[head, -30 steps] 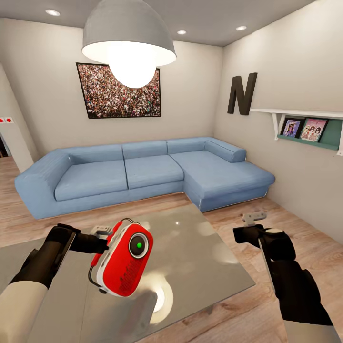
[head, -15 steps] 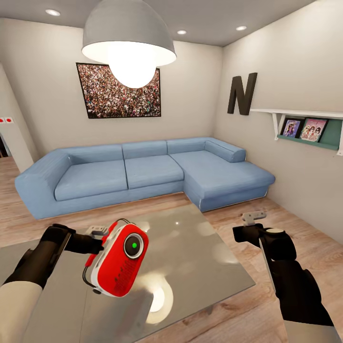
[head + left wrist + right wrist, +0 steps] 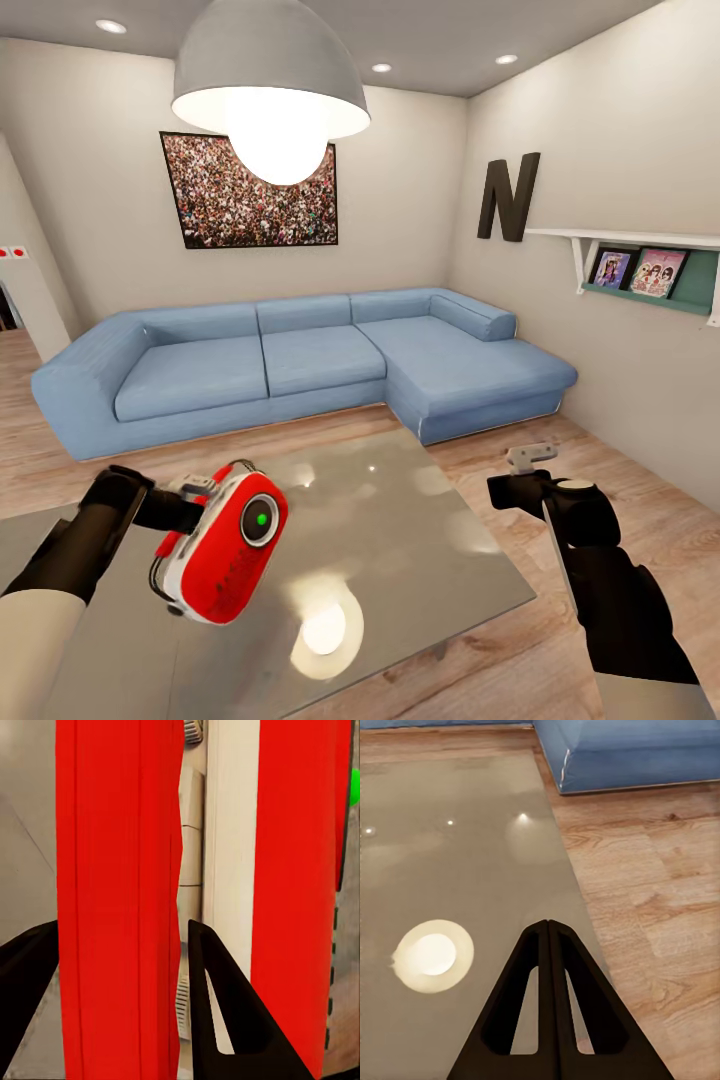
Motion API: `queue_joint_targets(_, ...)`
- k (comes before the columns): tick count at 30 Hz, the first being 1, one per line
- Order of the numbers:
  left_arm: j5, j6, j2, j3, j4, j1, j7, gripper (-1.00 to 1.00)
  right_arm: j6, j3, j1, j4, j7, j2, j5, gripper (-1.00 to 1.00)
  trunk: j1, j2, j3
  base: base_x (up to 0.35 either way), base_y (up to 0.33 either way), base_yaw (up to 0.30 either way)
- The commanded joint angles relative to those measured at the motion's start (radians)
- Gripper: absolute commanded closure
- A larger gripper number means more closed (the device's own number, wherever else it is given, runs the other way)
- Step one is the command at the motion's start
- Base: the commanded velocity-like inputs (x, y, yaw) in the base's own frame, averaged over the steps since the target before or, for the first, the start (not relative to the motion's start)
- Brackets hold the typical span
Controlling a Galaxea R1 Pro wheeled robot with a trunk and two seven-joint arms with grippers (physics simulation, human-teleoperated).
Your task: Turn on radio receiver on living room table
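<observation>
The radio (image 3: 222, 548) is hanging tilted in the lower left of the head frame, above the table (image 3: 420, 540) — its dial is glowing green. The left gripper (image 3: 190, 497) is pinching it; its black fingers (image 3: 225, 1012) are straddling the red body (image 3: 120, 900). The right gripper (image 3: 547, 937), fingers pressed together, is hovering over the table's edge at lower right, beside the sofa (image 3: 300, 365).

**Radio lifted over the table**

I see the red radio (image 3: 218, 558) with white sides tilted in my left gripper (image 3: 190, 497), above the glossy grey table (image 3: 420, 560). Its round dial shows a green light. Close up, its red body (image 3: 120, 900) sits between my fingers.
</observation>
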Motion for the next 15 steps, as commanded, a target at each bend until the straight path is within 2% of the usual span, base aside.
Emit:
queue_joint_targets(1,-0.02,0.005,0.0,0.0,0.001,0.0,0.0,1.0,0.0,0.001,0.0,0.0,0.0,0.0,0.0,1.0,0.0,0.0,0.0,0.0,0.0,0.0)
queue_joint_targets(4,-0.065,0.006,0.0,0.001,0.001,0.0,0.0,1.0,0.0,0.001,0.0,0.001,0.0,0.0,-0.001,1.0,0.0,0.0,0.0,0.0,0.0,0.0)
queue_joint_targets(9,-0.095,0.005,0.0,0.031,0.002,0.0,0.0,1.0,0.0,0.002,0.0,0.001,-0.001,0.011,0.0,1.0,0.0,0.0,0.0,0.0,0.0,0.0)
queue_joint_targets(13,-0.171,0.004,0.0,0.059,0.002,-0.001,0.0,1.0,-0.001,0.002,0.0,0.002,-0.001,0.015,0.0,1.0,0.0,0.0,0.0,0.0,0.0,0.0)
queue_joint_targets(14,-0.217,0.005,0.0,0.074,0.004,0.0,-0.001,1.0,-0.002,0.002,0.0,0.002,-0.001,0.015,0.0,1.0,0.0,0.0,0.0,0.0,0.0,0.0)
queue_joint_targets(15,-0.243,0.005,-0.002,0.088,0.005,-0.001,-0.001,1.0,-0.002,0.002,0.0,0.003,-0.002,0.015,0.0,1.0,0.0,0.0,0.0,0.0,0.0,0.0)
